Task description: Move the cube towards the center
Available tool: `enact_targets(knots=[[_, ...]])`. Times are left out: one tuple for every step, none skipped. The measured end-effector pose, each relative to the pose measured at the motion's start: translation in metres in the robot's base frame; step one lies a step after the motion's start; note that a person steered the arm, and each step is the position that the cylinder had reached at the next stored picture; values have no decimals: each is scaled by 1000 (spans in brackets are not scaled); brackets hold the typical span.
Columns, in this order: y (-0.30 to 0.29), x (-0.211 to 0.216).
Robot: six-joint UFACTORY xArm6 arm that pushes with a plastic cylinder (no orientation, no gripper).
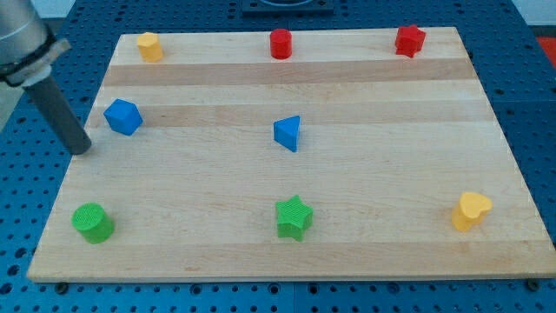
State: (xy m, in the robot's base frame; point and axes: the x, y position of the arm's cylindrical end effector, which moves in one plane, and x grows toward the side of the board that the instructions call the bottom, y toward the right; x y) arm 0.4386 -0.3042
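A: Item one, the worktop [347, 252]. Entry?

B: Pale wooden board in lengthwise strips, lying on a blue perforated base [539, 104]. Eight blocks on it, all well apart from one another.

A: Row along the view's top?

B: Yellow block [149, 46] at the left, shape hard to make out. Red cylinder [280, 43] in the middle. Red star-like block [409, 40] at the right.

A: Middle band?

B: Blue cube [122, 116], standing tilted with a corner upward, close to the board's left edge. Blue triangular block [287, 133] near the board's centre, well to the cube's right.

A: Row along the view's bottom?

B: Green cylinder [92, 223] at the left, green star [294, 217] in the middle, yellow heart [471, 210] at the right.

A: The arm?

B: Grey housing in the view's top left corner, with a dark rod slanting down from it. My tip [81, 149] sits at the board's left edge, just to the left of the blue cube and slightly lower in the view. A narrow gap shows between them; not touching.

A: Claw, wide or narrow?

B: No claw listed. The arm ends in the plain rod, so there is nothing to read as wide, narrow or holding.

A: Cube relative to the centre?

B: Far to the left of it, level with the blue triangular block's row, with bare wood between the two.
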Motion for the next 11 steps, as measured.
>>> enact_targets(knots=[[0,-9],[0,-38],[2,-49],[25,-49],[58,-49],[93,-47],[118,-39],[122,-16],[136,-10],[160,-13],[185,-22]])
